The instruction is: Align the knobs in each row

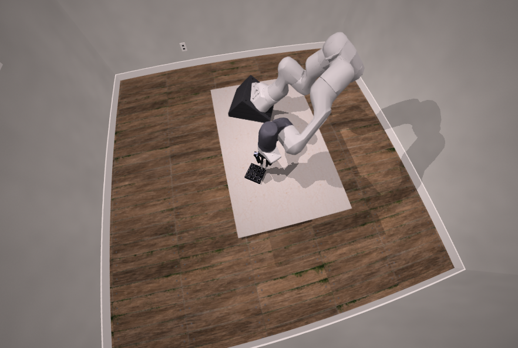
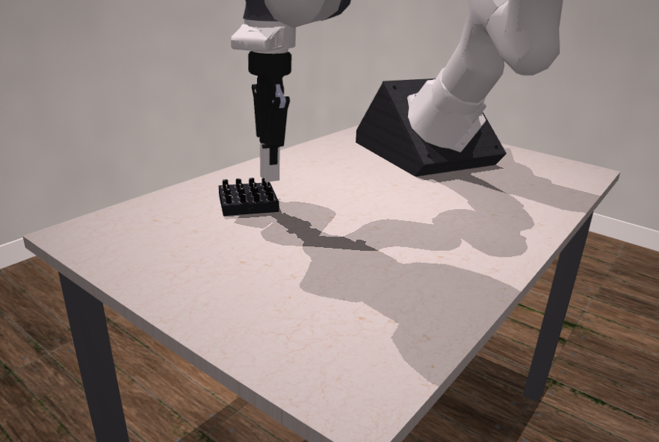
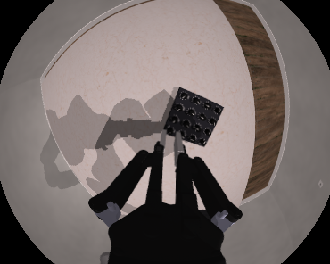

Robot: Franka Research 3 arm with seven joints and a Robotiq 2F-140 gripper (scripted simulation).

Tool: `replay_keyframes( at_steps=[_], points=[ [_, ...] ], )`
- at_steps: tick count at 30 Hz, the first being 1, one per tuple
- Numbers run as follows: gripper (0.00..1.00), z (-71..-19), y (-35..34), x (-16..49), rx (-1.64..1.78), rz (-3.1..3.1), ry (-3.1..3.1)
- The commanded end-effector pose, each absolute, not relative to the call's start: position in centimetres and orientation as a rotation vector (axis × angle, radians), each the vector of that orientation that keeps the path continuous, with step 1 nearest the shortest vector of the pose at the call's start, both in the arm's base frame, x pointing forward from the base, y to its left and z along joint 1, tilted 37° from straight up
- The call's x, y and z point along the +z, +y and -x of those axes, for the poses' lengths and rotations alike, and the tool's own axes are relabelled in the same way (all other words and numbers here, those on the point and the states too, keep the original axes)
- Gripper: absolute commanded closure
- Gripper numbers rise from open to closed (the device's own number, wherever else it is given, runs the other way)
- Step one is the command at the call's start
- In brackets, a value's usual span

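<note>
The black knob box (image 1: pixel 255 173) (image 2: pixel 262 208) (image 3: pixel 203 144) stands flat on the table, with four rows of four black knobs. The side toward the exterior camera carries a small mark that looks like the socket. My gripper (image 1: pixel 263 164) (image 2: pixel 270 180) (image 3: pixel 169 137) points down with a narrow gap between its pale fingertips and nothing held. The tips hang above the box's edge nearest the robot base, near the corner knob (image 3: pixel 169 129) on the socket side. In the wrist view the right finger partly covers the neighbouring area. The white lines are too small to read reliably.
The pale table (image 1: pixel 292 197) (image 2: pixel 184 271) (image 3: pixel 123 58) carries the black wedge base (image 1: pixel 239 102) (image 2: pixel 388 122) of the arm. The arm's shadow falls beside the box. A long table edge lies beyond the box at right in the wrist view.
</note>
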State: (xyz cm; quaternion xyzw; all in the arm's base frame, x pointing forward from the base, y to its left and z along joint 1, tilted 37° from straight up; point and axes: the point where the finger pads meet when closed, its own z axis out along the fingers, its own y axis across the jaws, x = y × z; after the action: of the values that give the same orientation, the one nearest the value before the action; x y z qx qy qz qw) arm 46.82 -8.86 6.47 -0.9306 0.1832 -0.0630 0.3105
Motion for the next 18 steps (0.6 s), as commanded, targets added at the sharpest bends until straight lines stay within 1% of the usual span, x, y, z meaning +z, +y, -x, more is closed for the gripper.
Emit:
replay_keyframes(
  at_steps=[1,6,10,18],
  points=[
    [0.88,-46.6,-8.8,6.5,-0.157,2.452,0.494],
    [0.88,-46.6,-8.9,6.5,-0.152,2.449,0.508],
    [0.88,-46.8,-9.7,6.2,-0.086,2.393,0.701],
    [0.88,-46.9,-10.3,6.0,-0.035,2.342,0.846]
  ],
)
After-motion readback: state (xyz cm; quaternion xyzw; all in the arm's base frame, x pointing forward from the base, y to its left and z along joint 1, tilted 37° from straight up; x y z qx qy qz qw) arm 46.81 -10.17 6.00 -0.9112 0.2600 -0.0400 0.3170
